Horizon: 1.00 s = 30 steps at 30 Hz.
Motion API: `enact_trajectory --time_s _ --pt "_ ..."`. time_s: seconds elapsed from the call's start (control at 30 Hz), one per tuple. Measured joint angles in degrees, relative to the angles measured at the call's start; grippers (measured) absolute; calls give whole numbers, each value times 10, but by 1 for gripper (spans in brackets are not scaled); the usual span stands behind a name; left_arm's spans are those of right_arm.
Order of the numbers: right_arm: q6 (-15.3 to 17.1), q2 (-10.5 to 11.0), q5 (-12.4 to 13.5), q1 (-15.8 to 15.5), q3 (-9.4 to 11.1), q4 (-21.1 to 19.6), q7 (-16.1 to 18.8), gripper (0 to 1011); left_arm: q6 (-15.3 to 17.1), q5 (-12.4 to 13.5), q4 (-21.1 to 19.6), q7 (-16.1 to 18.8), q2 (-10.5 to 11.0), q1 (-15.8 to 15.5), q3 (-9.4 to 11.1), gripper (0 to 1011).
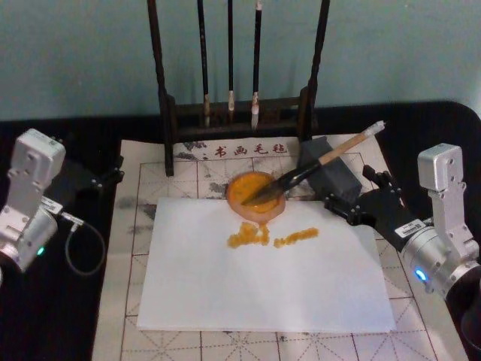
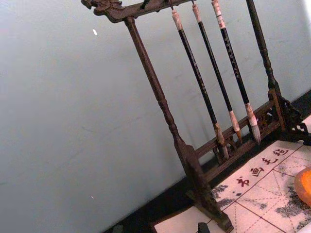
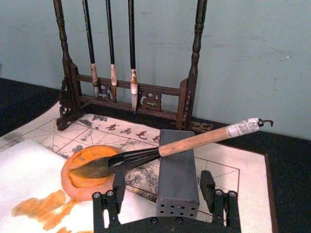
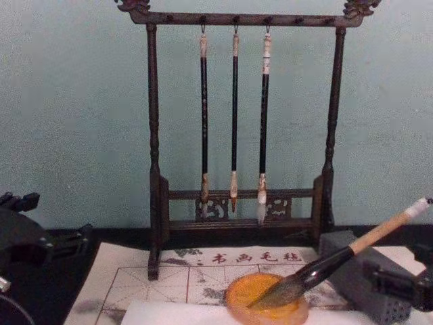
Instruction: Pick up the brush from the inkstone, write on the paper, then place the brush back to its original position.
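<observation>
The brush (image 1: 331,158) lies tilted, its bristles in the orange inkstone (image 1: 240,192) and its tan handle propped on a grey block (image 1: 340,179). My right gripper (image 1: 352,192) stands open just in front of that block, a finger on either side of it and below the handle, holding nothing. In the right wrist view the brush (image 3: 194,141) crosses above the block (image 3: 177,174), with the inkstone (image 3: 82,187) beyond the gripper (image 3: 163,194). The white paper (image 1: 263,286) carries orange strokes (image 1: 270,237) near the inkstone. My left gripper (image 1: 105,179) is parked at the far left.
A dark wooden rack (image 4: 237,223) with three thin hanging brushes (image 4: 234,115) stands at the back. A beige felt mat (image 1: 180,169) with red grid lines lies under the paper. A cable (image 1: 83,241) loops beside the left arm.
</observation>
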Motion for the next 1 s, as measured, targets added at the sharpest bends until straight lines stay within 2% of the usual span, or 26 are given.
enact_trajectory --time_s 1.0 --pt "0 0 0 0 0 0 0 1002 0 0 0 0 0 0 0 1001"
